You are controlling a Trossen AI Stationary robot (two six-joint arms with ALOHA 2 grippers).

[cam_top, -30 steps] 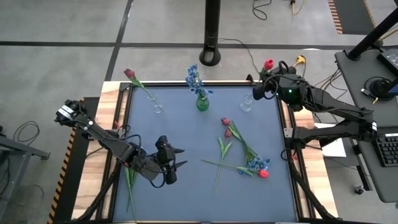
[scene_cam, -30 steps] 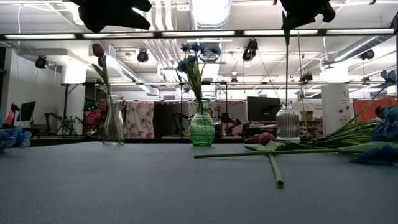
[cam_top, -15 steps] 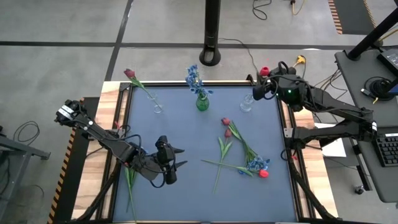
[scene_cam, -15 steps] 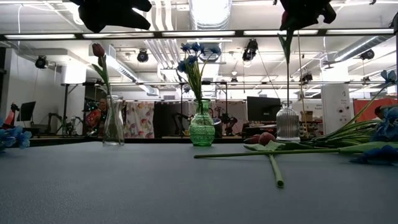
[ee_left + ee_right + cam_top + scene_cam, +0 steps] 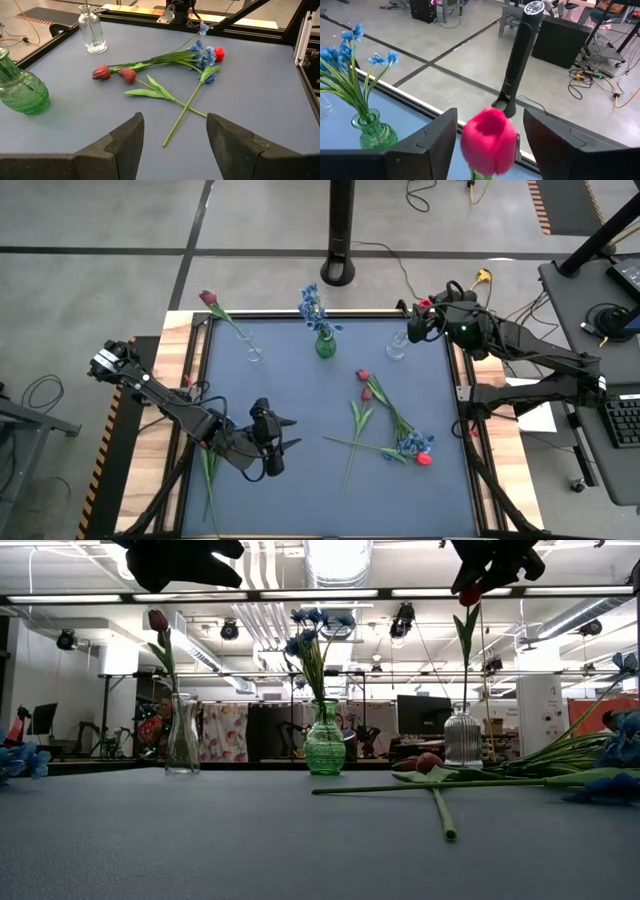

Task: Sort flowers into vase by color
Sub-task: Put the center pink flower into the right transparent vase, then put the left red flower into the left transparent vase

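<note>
Room: a big workshop with a grey floor; a black pole stand (image 5: 341, 230) rises behind the worktop; desks and screens show far back in the low view.
Worktop: a blue-grey worktop (image 5: 300, 470) with a wooden edge; three vases stand in a row along its far side.
Done so far: the green vase (image 5: 325, 345) in the middle holds the blue sprigs (image 5: 312, 307); the clear vase at the left (image 5: 254, 354) holds one dark maroon tulip (image 5: 208, 298); the ribbed clear vase at the right (image 5: 397, 346) now has a bright red tulip (image 5: 470, 595) with its stem going down into the neck, as the low view shows.
Still to do: a heap of flowers (image 5: 385, 423) lies on the worktop, near the right side; in it are two maroon tulips (image 5: 114, 73), some blue blossoms (image 5: 201, 54) and one more red tulip (image 5: 218, 52); more stems (image 5: 209, 475) lie on the worktop near its left edge; so the job looks about half done.
Right gripper: the right gripper (image 5: 419, 321) hangs right over the ribbed vase; its fingers stand apart, one on each side of the red bloom; they do not seem to squeeze it, so the tulip looks let go.
Left gripper: the left gripper (image 5: 283, 434) waits low over the near left part of the worktop; its fingers are apart and hold nothing; it points at the heap.
</note>
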